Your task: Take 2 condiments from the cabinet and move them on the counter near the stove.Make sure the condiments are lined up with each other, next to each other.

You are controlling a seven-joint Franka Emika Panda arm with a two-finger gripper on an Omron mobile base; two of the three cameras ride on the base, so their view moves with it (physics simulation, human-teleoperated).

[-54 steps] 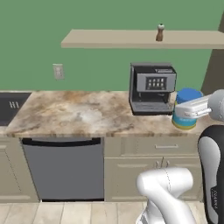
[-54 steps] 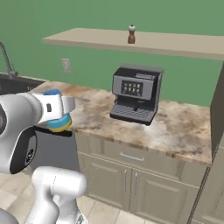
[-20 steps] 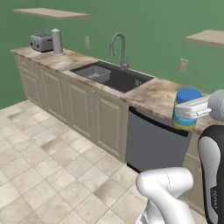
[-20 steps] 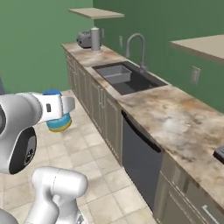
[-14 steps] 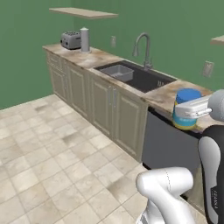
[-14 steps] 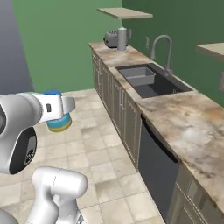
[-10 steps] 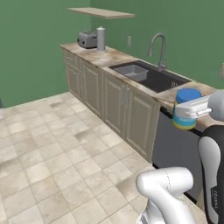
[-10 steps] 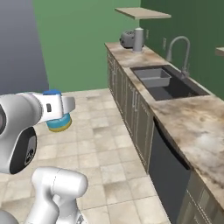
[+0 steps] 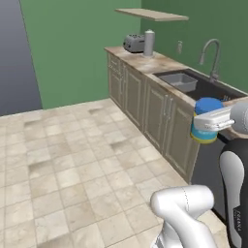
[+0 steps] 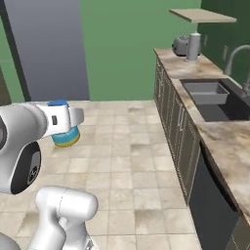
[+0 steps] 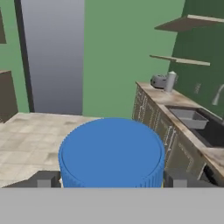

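Tool clamps blue jar; apparently over tiled floor.

1. We see open tiled floor spreading wide to the left, nothing standing on it.
2. The long sink counter walls off the right side.
3. A toaster and grey canister crowd its far end beneath a wall shelf.
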